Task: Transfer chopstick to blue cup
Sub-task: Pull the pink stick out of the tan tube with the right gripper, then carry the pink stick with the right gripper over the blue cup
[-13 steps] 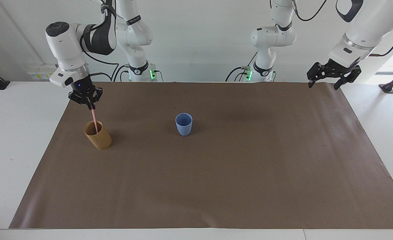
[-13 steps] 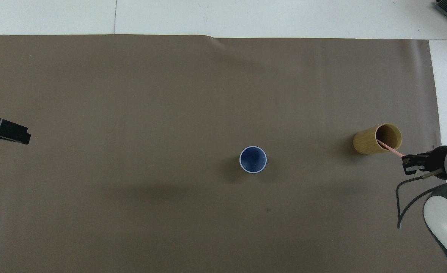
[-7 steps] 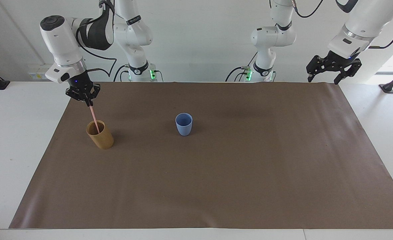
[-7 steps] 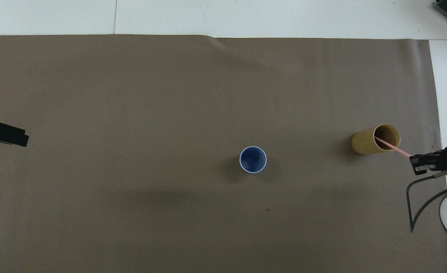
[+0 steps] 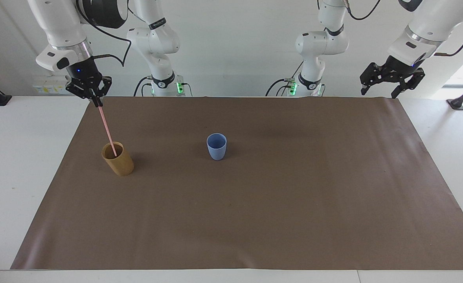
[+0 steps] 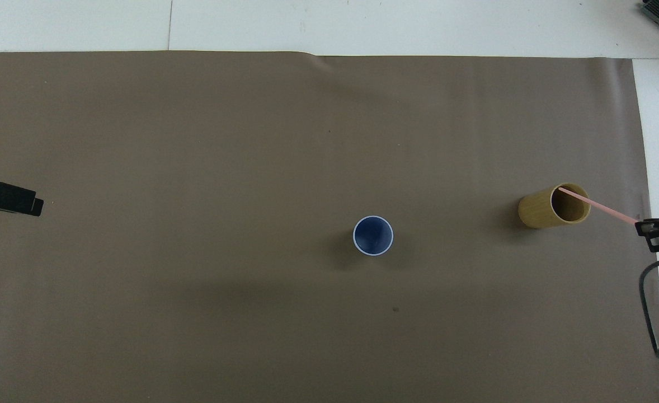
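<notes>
My right gripper (image 5: 96,103) (image 6: 641,224) is shut on the top end of the pale-pink chopstick (image 5: 106,128) (image 6: 598,206), high over the tan cup (image 5: 118,159) (image 6: 553,206). The chopstick slants down and its lower tip still sits just inside that cup's mouth. The light-blue cup (image 5: 216,146) (image 6: 372,235) stands upright and empty near the mat's middle, toward the left arm's end from the tan cup. My left gripper (image 5: 380,91) (image 6: 10,198) hangs open and empty over the mat's edge at its own end, waiting.
A brown mat (image 5: 255,204) (image 6: 251,140) covers most of the white table (image 5: 19,165). The tan cup stands near the mat's edge at the right arm's end.
My right gripper has risen with the chopstick, drawing most of it out of the tan cup. The tan cup has shifted a little. The left gripper has lifted slightly.
</notes>
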`<state>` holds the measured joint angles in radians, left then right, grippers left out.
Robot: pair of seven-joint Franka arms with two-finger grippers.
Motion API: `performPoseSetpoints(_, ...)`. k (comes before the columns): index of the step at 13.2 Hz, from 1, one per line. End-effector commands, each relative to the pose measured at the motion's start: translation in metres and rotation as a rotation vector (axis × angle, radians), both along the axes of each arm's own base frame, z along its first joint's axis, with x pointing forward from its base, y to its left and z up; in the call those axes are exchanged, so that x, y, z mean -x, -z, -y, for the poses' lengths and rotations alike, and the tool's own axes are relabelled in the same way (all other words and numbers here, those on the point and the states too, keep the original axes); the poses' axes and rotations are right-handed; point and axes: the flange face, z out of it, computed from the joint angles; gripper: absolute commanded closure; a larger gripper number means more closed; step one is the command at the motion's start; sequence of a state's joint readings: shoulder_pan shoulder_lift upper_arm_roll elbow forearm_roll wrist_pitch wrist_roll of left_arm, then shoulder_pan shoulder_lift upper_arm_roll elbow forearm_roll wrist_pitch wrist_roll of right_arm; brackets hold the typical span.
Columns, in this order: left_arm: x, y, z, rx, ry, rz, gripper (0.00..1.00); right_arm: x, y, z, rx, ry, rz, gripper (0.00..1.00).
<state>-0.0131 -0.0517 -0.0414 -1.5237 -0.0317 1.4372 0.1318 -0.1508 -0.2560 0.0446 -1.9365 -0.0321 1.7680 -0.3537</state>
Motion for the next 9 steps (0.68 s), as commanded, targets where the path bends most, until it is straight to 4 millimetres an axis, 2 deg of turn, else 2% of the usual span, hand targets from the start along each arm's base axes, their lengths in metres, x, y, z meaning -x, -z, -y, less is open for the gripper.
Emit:
performPoseSetpoints(1,0.006,-0.008,-0.002,0.009,-0.005,0.004,0.0,-0.01,-0.019,-0.059,-0.01,0.115,-0.021,1.0)
performPoseSetpoints(3,0.006,-0.008,-0.004,0.006,-0.004,0.002,0.0,-0.008,-0.02,-0.105,-0.038,0.229,-0.026,1.0)
performPoseSetpoints(6,0.011,-0.009,-0.008,0.006,-0.012,-0.001,0.0,-0.003,-0.019,-0.151,-0.214,0.488,-0.062,1.0)
performPoseSetpoints(9,0.011,-0.01,-0.017,0.006,-0.03,-0.001,0.0,0.004,-0.01,-0.219,-0.253,0.583,-0.089,1.0)
